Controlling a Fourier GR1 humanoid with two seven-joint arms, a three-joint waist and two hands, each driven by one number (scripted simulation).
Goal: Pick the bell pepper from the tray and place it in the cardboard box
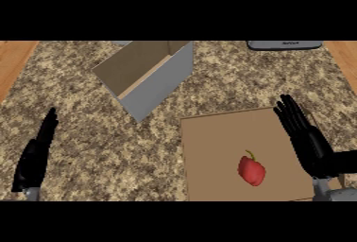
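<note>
A red bell pepper [251, 170] with a green stem lies on the flat brown tray [216, 156] at the lower right of the counter. The cardboard box [143, 75] stands at the upper left of the tray, open at the top and tilted. My right hand [305, 139] is open, fingers straight, over the tray's right edge, just right of the pepper and not touching it. At the lower left my left hand [35, 156] is held open above the counter, far from the tray.
A grey appliance edge [284, 45] shows at the far right of the speckled granite counter. Wooden strips [14, 61] border the counter on both sides.
</note>
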